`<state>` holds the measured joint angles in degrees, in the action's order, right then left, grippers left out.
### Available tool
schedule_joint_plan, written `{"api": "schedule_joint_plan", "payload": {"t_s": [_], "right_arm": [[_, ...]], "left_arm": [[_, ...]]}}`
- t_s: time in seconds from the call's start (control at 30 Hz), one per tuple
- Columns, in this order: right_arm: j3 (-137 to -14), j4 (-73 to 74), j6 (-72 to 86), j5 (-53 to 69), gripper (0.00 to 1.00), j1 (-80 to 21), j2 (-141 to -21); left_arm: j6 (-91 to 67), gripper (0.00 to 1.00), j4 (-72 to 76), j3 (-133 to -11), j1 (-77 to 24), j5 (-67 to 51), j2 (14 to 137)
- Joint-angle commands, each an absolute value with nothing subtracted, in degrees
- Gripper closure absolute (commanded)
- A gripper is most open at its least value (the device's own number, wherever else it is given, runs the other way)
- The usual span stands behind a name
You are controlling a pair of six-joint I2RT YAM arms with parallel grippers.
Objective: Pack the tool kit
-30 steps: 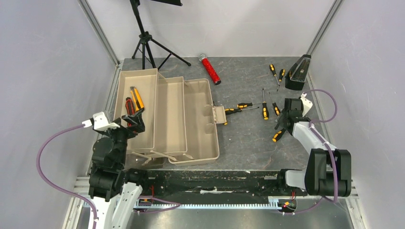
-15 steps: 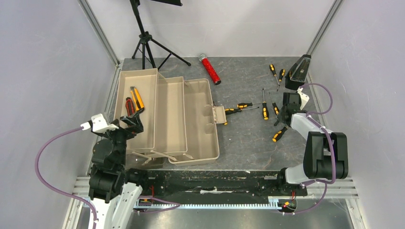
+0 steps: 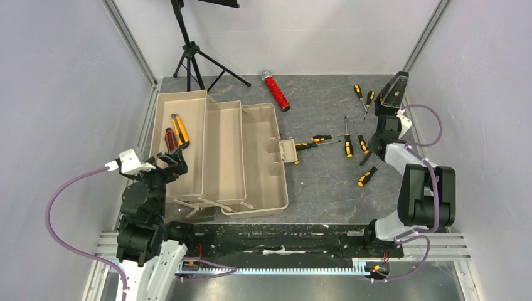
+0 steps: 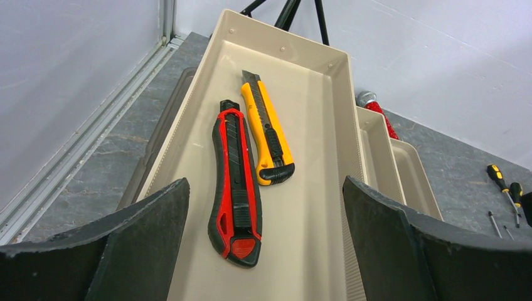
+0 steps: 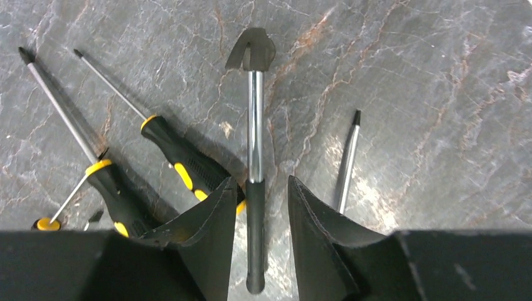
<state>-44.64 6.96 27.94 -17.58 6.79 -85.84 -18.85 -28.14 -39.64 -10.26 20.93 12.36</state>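
**A:** Whereabouts of the toolbox (image 3: 276, 188)?

**B:** On the left half of the bench (image 3: 326, 188), folded out into three stepped trays.

**A:** Anything packed?

**B:** Only in the leftmost tray (image 4: 326, 81): a red utility knife (image 4: 233, 182) and an orange utility knife (image 4: 266, 135), lying lengthways just beside each other.

**A:** And the left gripper (image 4: 265, 185)?

**B:** Hanging over the near end of that same tray. Fingers (image 4: 144, 238) spread about as wide as possible, with nothing between them but the tray floor.

**A:** State of the right gripper (image 5: 260, 180)?

**B:** Low over the bench at the far right, fingers (image 5: 210, 219) partly closed and straddling the black grip of the small hammer (image 5: 253, 144). A sliver of bench showing on either side of the grip, so no clamp on it. Hammer lying flat, head pointing away from the wrist.

**A:** Screwdrivers (image 3: 348, 145)?

**B:** Scattered on the bench to the right of the toolbox, none in a tray. From the right wrist: a black-and-yellow screwdriver (image 5: 182, 160) close beside the hammer, butt end hidden behind one finger. On the other side a thin bare shaft (image 5: 347, 157), handle hidden behind the other finger.

**A:** Anything else about?

**B:** A red glittery cylinder (image 3: 276, 91) near the far edge, a black metronome (image 3: 390, 97) in the far right corner, and a tripod (image 3: 191, 56) at the far left.
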Motion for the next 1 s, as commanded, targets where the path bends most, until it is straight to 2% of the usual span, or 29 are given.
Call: {"api": "schedule_joint_plan", "payload": {"t_s": [0.0, 0.1, 0.23, 0.47, 0.67, 0.97], "right_arm": [[-48.2, 3.1, 29.3, -16.5, 0.64, 7.7, -90.6], [-49.0, 3.1, 29.6, -17.1, 0.67, 8.4, -93.0], [-48.6, 3.6, 29.2, -17.8, 0.79, 9.5, -93.7], [-44.4, 3.9, 28.3, -15.5, 1.00, 8.7, -84.7], [-44.4, 3.8, 28.7, -13.8, 1.00, 2.7, -73.3], [-49.5, -4.3, 33.2, -6.6, 1.00, -19.7, -68.8]], "left_arm": [[-16.7, 0.04, -26.8, -39.6, -10.5, 21.8, 13.2], [-16.6, 0.04, -26.7, -39.6, -10.5, 21.8, 13.2], [-16.5, 0.04, -26.6, -39.7, -10.5, 21.9, 13.4], [-16.4, 0.05, -26.4, -39.7, -10.5, 21.4, 13.8], [-16.4, 0.05, -26.2, -39.8, -10.5, 20.9, 14.9], [-16.4, 0.05, -25.9, -39.5, -10.0, 21.8, 15.3]]}}
